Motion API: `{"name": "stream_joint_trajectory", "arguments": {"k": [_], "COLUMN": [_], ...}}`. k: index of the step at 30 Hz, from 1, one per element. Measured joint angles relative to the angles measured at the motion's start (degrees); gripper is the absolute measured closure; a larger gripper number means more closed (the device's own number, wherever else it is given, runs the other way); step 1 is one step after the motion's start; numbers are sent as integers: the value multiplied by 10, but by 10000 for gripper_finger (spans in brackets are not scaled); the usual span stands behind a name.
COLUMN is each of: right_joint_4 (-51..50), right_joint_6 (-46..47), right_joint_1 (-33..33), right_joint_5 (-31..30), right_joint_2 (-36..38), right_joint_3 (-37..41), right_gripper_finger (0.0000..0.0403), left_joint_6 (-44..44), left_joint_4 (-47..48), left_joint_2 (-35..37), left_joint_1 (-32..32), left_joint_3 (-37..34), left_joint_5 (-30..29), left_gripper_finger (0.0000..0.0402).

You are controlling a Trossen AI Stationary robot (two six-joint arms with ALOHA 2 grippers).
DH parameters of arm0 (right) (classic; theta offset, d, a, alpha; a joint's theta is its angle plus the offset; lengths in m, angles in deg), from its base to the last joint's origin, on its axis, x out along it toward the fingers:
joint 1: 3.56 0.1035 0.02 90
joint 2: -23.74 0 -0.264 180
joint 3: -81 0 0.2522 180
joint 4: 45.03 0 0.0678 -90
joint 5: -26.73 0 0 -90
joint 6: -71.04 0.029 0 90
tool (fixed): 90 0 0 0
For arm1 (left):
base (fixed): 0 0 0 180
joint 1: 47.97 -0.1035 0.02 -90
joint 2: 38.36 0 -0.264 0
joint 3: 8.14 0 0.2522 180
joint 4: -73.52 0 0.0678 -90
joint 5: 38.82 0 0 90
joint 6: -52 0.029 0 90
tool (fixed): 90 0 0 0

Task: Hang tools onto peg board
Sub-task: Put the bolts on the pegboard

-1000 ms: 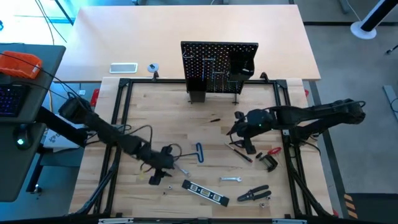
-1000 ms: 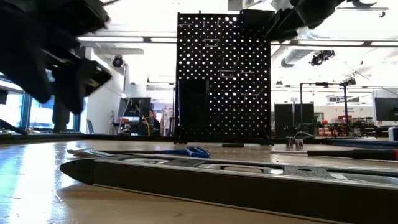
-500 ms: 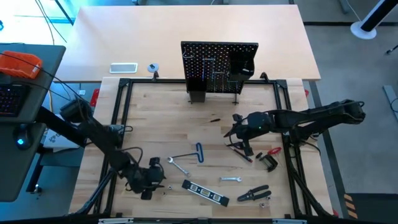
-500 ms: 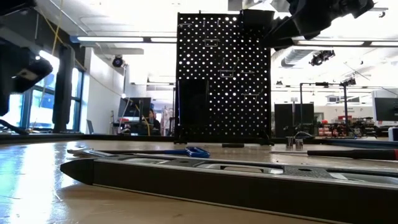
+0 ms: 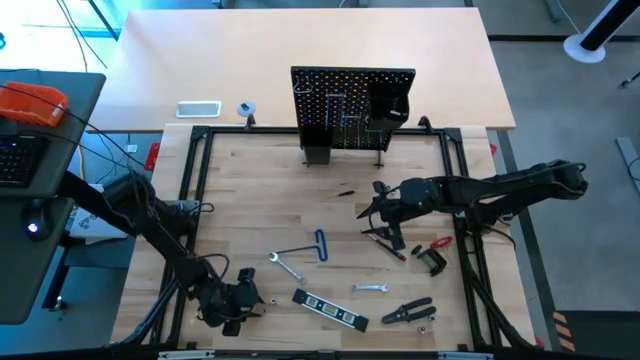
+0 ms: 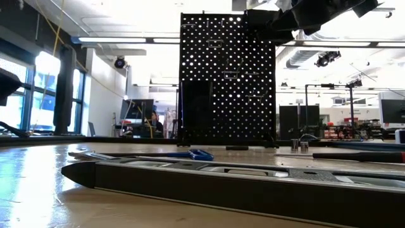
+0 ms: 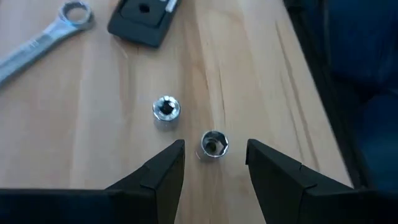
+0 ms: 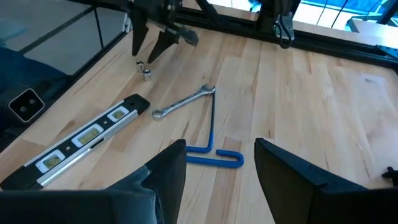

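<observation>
While the black, hole-dotted peg board stands upright at the table's far edge, the tools lie on the wood: level, blue bent key, wrench. The left gripper, fingers apart and empty, flanks a small socket. The right gripper hangs open, holding nothing, to the right of the key.

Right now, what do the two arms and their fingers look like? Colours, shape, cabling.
Both arms are dark, near black, built of jointed tubular links. The left gripper and right gripper each carry two matte black fingers, wedge-shaped and tapering to blunt tips. A thin black cable loops beside the left arm's forearm. No markings or labels show on either arm.
</observation>
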Motion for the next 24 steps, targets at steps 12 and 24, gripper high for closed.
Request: {"name": "stream_joint_trajectory", "arguments": {"k": [12,24], "right_joint_4": [1,1], "right_joint_6": [6,6], "right_joint_1": [0,0], "right_joint_5": [-1,-1], "right_joint_2": [0,0], "right_joint_3": [0,0], "right_gripper_finger": [217,217], "left_joint_6": [5,10], "left_joint_4": [-39,-39], "left_joint_2": [-45,-45], "left_joint_1": [1,-3], "left_joint_3": [0,0], "left_joint_5": [-38,-39], "left_gripper_finger": [247,344]}}
